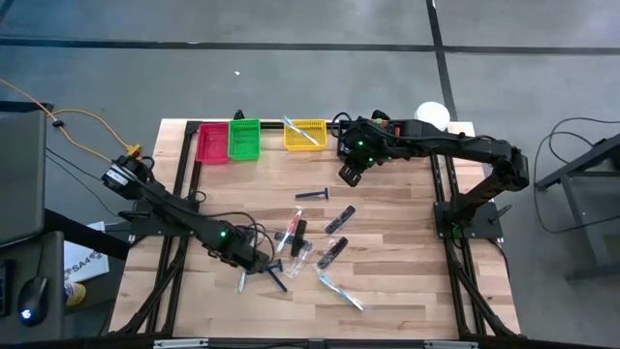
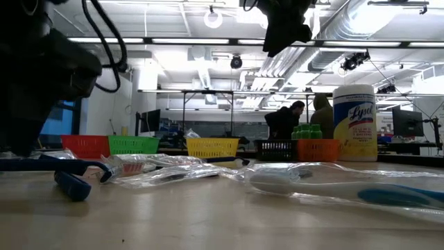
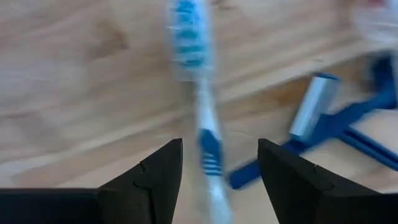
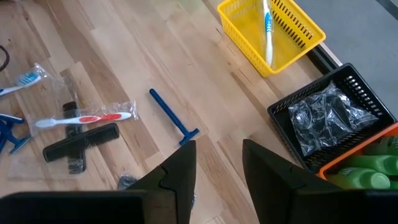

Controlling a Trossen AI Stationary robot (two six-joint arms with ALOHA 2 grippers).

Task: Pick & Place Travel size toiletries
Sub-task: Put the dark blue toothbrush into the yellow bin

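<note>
Red [image 1: 211,144], green [image 1: 244,140], yellow bins [image 1: 305,135]; white jar [image 2: 354,123]

Overhead and low views share yellow bin [image 1: 305,134]; left wrist close, blurry.

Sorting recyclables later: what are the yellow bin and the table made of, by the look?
Yellow bin: probably moulded plastic, glossy, with thin slotted mesh walls. Table: wood, light butcher-block planks with visible grain and seams, satin finish.

Blurred toothbrush [image 3: 202,134], handle end cut off
</note>
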